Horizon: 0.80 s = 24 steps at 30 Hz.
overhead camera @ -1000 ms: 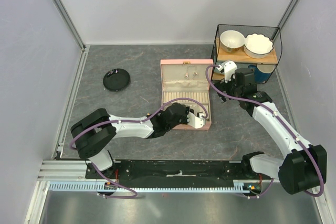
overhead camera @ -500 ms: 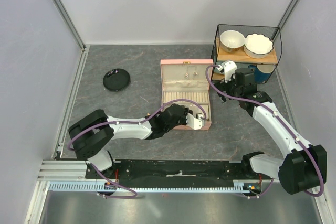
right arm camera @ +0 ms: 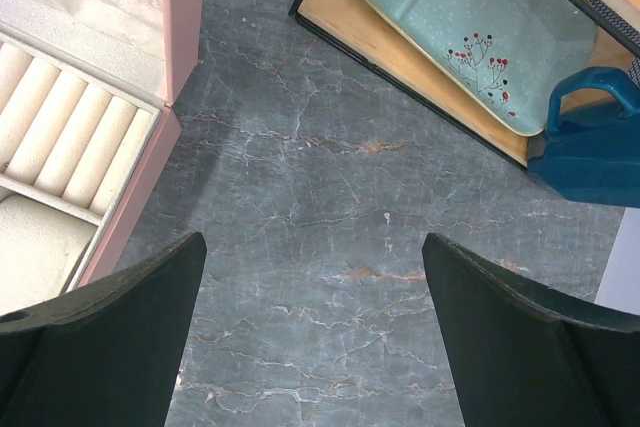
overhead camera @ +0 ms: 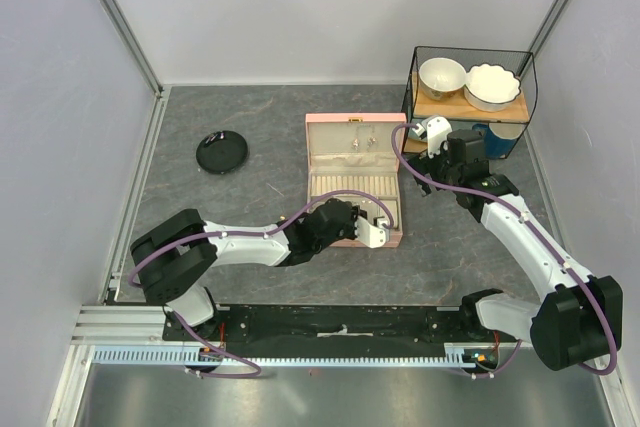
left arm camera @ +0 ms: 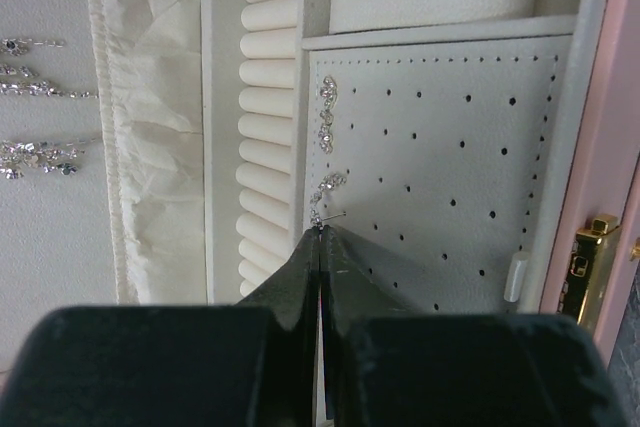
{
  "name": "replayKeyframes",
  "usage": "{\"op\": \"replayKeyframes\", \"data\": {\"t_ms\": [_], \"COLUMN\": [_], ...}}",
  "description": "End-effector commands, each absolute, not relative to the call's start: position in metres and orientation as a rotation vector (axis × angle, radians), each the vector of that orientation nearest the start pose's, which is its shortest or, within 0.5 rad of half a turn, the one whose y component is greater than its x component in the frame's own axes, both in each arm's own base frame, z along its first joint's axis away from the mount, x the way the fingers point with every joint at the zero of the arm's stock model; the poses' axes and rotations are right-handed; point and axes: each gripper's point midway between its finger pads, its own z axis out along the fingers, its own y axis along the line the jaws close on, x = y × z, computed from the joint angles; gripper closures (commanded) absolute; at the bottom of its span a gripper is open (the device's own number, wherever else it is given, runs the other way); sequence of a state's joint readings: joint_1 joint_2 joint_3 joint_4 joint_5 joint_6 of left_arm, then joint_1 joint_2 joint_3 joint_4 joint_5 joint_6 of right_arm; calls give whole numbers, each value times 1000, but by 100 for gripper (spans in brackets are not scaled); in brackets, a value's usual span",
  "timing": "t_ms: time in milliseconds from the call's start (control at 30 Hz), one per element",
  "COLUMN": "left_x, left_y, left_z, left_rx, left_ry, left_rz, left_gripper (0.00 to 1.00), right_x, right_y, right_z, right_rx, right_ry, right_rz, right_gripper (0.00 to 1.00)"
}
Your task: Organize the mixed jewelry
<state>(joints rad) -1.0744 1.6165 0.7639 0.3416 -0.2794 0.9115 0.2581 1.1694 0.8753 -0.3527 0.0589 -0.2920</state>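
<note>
The pink jewelry box [overhead camera: 355, 125] lies open mid-table. My left gripper [overhead camera: 378, 225] is over its middle. In the left wrist view the gripper [left arm camera: 321, 230] is shut, with a tiny sparkly earring and its pin [left arm camera: 318, 217] at its tips, against the white perforated panel [left arm camera: 450, 177]. Two more sparkly earrings [left arm camera: 326, 112] sit on that panel near the ring rolls [left arm camera: 268, 127]. Other pale pieces [left arm camera: 30, 87] hang on the lid lining. My right gripper [overhead camera: 428, 132] is open and empty over bare table [right arm camera: 315, 287], right of the box [right arm camera: 180, 7].
A black round dish [overhead camera: 221, 152] sits at the left. A wire rack [overhead camera: 470, 97] with two white bowls stands at the back right; a teal tray [right arm camera: 470, 17] and a blue handled item [right arm camera: 590, 137] are under it. Grey walls enclose the table.
The left arm's shoulder link has shifted slightly left. Its gripper stays over the box's middle. The right arm has not moved.
</note>
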Motion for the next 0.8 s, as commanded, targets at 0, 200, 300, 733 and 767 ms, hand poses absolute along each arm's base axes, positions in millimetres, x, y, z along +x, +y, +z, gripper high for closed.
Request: {"op": "replayKeyframes", "data": {"t_ms": [0,200,300,733,767], "left_x": [263,259,258,254,253], "left_y": [-355,-358,-358,-343,-340], "left_z": [98,99,97,99,96], "left_rx": [1661,1673,1682,1701,1714], "left_ry": [1235,1230,1233,1245,1252], "left_rz": [126,112,110,137,142], "left_gripper": [97,96,96,86,85], "right_x": [341,342,342,342,342], "right_y": [66,64,64,64,64], "right_z": [172,172,173,172,172], "right_rx": [-556,-554,-552,-552,-550], "right_ry": [2098,2100,2096,2099,2100], "right_rz": [-93,-98,-99,-97,-98], "right_gripper": [2,2,2,2,2]}}
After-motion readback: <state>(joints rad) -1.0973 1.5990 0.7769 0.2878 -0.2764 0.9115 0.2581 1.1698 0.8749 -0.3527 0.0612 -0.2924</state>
